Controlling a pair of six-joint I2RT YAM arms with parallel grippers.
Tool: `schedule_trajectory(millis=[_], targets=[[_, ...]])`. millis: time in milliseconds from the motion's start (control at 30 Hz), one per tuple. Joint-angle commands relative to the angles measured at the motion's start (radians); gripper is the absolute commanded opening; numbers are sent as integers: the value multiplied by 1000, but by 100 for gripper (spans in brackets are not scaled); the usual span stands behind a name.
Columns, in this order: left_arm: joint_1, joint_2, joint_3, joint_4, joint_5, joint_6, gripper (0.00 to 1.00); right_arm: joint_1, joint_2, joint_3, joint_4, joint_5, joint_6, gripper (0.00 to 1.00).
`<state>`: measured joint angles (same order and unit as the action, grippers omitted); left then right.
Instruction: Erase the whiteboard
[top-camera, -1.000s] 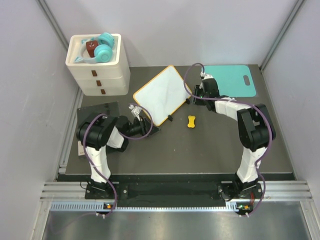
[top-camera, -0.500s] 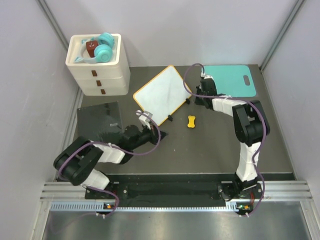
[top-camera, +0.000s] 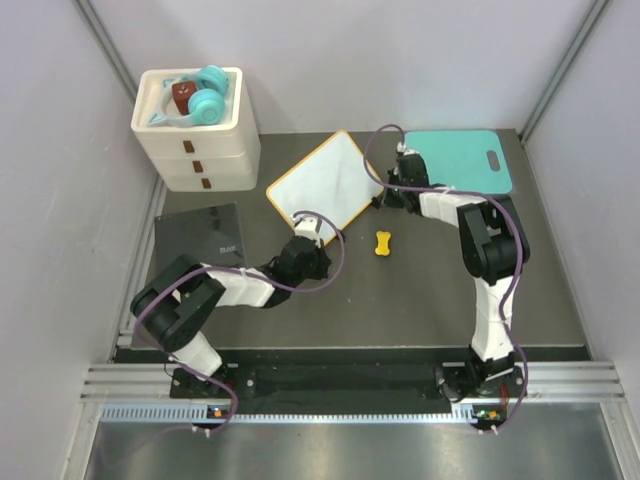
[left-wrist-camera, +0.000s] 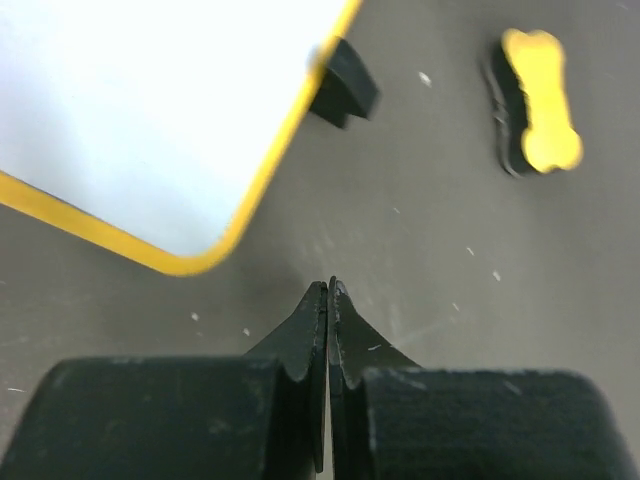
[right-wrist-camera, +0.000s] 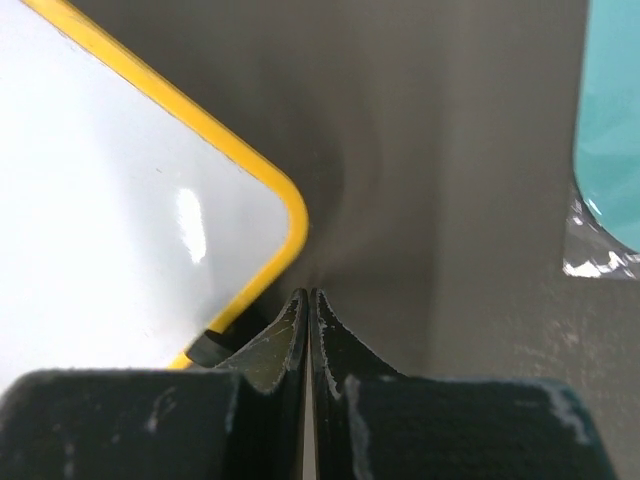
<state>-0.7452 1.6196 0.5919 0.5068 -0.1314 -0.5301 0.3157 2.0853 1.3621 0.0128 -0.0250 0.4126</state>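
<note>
We find the small rectangular whiteboard with the thin orange-yellow frame (top-camera: 322, 185) lying at an angle on the dark grey surface (top-camera: 400, 300), toward the back and near the middle. It sits between the white three-drawer unit (top-camera: 200, 150) on the left and the teal mat with a handle hole (top-camera: 460, 160) on the right, touching neither. Its face shows white in all three views, with a patch of glare in the right wrist view. The left gripper (left-wrist-camera: 328, 290) has its fingers pressed together with nothing between them. Its tips hang over bare surface just short of the board's nearest rounded corner, and we observe a clear gap between tips and frame. A small black foot (left-wrist-camera: 343, 82) projects from the board's edge ahead of this gripper. The yellow bone-shaped eraser with a dark backing (top-camera: 383, 243) lies on the surface just right of the board's near edge, apart from both grippers. The right gripper (right-wrist-camera: 308, 295) also has its fingers together and empty. Its tips sit just beside the board's right-hand rounded corner, and we cannot tell whether they touch the frame. A second black foot (right-wrist-camera: 208, 347) shows under that edge, left of the fingers. A black square pad (top-camera: 200, 240) lies at the left side of the surface, in front of the drawer unit. Teal objects and one dark red object rest on top of the drawer unit.
</note>
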Motion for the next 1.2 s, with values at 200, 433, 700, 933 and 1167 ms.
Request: schedule_trajectory(millis=[200, 433, 700, 933, 1167], targets=[[-16, 114, 207, -249, -191, -56, 0, 2, 4, 6, 65, -151, 37, 0], [-16, 141, 259, -310, -258, -67, 0, 55, -39, -55, 61, -170, 35, 0], [-16, 137, 270, -338, -347, -100, 0, 147, -79, -118, 65, -151, 35, 0], [-17, 4, 142, -226, -312, -62, 0, 187, -128, -182, 58, -119, 58, 0], [-17, -115, 127, -324, -413, -7, 0, 213, -143, -192, 62, -130, 54, 0]])
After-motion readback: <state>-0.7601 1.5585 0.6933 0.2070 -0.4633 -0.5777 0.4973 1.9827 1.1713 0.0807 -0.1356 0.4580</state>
